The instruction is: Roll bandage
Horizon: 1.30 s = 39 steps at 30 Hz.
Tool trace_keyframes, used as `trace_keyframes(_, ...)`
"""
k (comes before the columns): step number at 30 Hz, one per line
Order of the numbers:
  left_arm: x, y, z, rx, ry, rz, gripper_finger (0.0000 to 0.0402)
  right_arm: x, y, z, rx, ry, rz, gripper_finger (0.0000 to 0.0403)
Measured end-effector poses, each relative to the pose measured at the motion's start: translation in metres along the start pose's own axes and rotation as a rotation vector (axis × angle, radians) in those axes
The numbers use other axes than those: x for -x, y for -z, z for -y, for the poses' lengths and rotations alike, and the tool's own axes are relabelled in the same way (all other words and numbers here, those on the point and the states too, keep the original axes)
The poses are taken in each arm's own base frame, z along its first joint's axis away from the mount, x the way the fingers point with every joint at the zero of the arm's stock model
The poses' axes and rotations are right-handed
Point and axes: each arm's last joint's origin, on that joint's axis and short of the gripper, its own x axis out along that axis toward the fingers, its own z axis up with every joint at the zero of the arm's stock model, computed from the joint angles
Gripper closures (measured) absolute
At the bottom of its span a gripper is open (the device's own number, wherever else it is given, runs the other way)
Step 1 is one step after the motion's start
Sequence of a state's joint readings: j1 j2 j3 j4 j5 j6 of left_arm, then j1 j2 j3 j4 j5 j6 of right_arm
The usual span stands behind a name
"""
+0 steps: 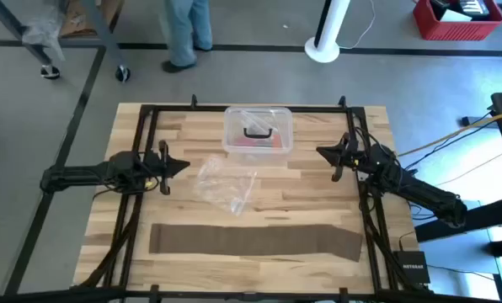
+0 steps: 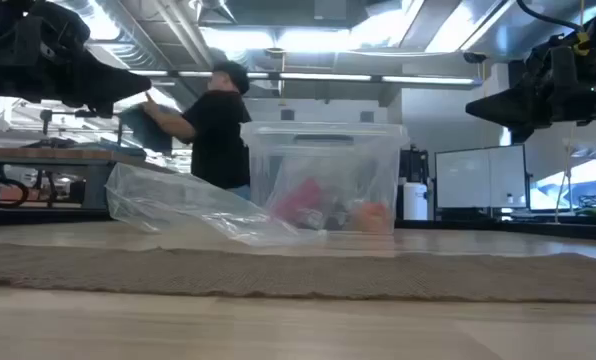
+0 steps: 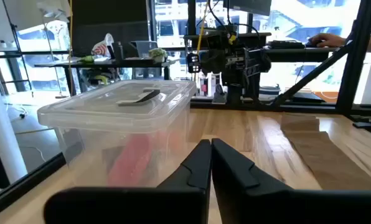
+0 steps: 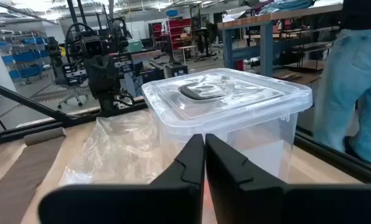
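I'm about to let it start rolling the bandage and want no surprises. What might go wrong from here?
The plastic bag lies just behind the flat bandage, so a descending claw may snag it. Both claws, left claw and right claw, are shut and raised, so they must open first. The clear box sits between the arms and might get bumped.

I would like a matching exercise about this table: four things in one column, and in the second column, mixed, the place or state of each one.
Things:
1. bandage
2. clear plastic box
3. plastic bag
4. left gripper

Places or states:
A. at the table's far edge, lid on, black handle on top
B. lying flat and unrolled along the near edge
C. fingers shut, above the table's left side
D. crumpled in the middle, between box and strip

Pairs: 1-B, 2-A, 3-D, 4-C
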<state>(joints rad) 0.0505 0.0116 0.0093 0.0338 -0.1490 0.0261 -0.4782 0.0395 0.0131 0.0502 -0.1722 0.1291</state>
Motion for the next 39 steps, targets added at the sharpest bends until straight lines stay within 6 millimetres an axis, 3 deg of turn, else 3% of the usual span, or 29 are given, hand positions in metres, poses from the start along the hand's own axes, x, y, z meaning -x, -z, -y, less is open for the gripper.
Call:
trace_keyframes(32,0.0,-0.001,-0.001,-0.042,-0.034,0.006,0.0396,0.0,0.0,0.0,0.0,0.0,0.0,0.0384)
trace_keyframes(34,0.0,-0.003,-0.001,0.068,-0.019,0.029,0.0396,0.0,0.0,0.0,0.0,0.0,-0.001,0.0384)
trace_keyframes(36,0.0,-0.006,0.001,0.298,0.026,0.063,0.0396,0.0,0.0,0.0,0.0,0.0,0.0,0.0384)
trace_keyframes(39,0.001,-0.013,0.0,0.408,0.026,0.135,0.0396,0.0,0.0,0.0,0.0,0.0,0.0,0.0384)
